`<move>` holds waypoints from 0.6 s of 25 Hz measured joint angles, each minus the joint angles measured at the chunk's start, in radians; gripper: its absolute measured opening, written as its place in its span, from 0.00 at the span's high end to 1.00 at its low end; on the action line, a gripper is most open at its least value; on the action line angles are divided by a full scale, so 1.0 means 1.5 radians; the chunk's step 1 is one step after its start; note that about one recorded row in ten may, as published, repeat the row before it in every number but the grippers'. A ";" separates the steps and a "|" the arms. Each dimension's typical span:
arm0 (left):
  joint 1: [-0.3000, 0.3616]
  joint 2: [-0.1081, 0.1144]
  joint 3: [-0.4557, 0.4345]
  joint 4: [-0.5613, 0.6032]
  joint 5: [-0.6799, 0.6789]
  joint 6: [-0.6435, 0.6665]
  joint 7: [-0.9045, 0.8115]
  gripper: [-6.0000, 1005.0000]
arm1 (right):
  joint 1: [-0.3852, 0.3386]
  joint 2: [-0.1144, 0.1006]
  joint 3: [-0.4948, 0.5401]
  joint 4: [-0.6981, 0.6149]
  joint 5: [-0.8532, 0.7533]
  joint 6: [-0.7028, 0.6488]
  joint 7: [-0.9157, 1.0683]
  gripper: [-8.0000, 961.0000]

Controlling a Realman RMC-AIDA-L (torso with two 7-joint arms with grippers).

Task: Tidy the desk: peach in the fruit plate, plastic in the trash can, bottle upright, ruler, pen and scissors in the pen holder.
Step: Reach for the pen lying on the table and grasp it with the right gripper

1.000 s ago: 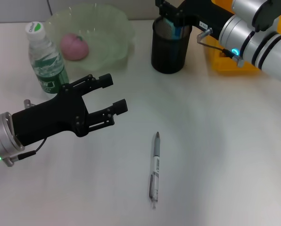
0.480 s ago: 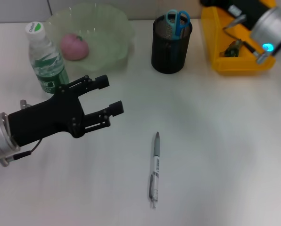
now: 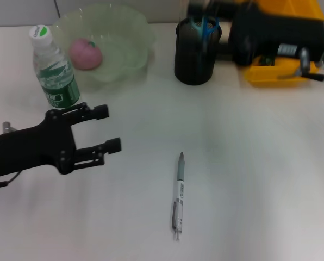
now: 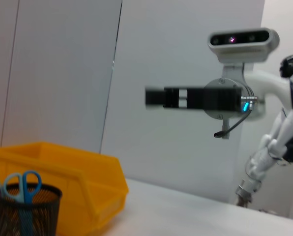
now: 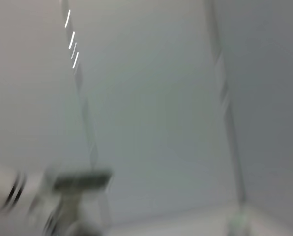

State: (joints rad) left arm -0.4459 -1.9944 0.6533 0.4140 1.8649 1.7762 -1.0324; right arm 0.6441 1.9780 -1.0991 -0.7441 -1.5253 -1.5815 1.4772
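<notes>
A grey pen (image 3: 178, 190) lies flat on the white desk, near the front centre. My left gripper (image 3: 107, 129) hovers to the left of it, open and holding nothing. The pink peach (image 3: 86, 53) rests in the pale green fruit plate (image 3: 136, 32). Beside the plate the bottle (image 3: 53, 68) stands upright. Blue-handled scissors (image 3: 205, 24) (image 4: 21, 184) stick out of the black mesh pen holder (image 3: 193, 62) (image 4: 23, 216). My right gripper (image 3: 205, 29), blurred, reaches in from the right well above the holder's height, open with nothing in it. I see no ruler or plastic.
A yellow bin (image 3: 276, 77) (image 4: 77, 177) stands right of the pen holder, partly covered by my right arm. The left wrist view shows my right arm (image 4: 205, 97) held level above the desk. The right wrist view shows a blurred wall, part of my left arm and the desk.
My left gripper has pulled back to the left and toward the front. My right gripper left the pen holder, swung out to the right, and is now back over the holder.
</notes>
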 joint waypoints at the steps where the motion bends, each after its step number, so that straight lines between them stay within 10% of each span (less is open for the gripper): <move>1: -0.001 0.005 0.000 0.001 0.008 0.002 -0.006 0.23 | 0.000 0.000 0.000 0.000 0.000 0.000 0.000 0.24; 9: 0.001 0.026 0.000 0.018 0.021 0.009 -0.035 0.23 | 0.123 -0.020 0.032 -0.030 -0.314 -0.101 0.048 0.24; 15: -0.002 0.024 -0.002 0.020 0.021 0.016 -0.045 0.23 | 0.213 0.037 -0.042 -0.041 -0.506 -0.087 0.019 0.24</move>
State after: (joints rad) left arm -0.4486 -1.9586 0.6502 0.4434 1.8962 1.8008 -1.0993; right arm 0.9637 2.0338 -1.1624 -0.8055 -2.2849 -1.7124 1.5061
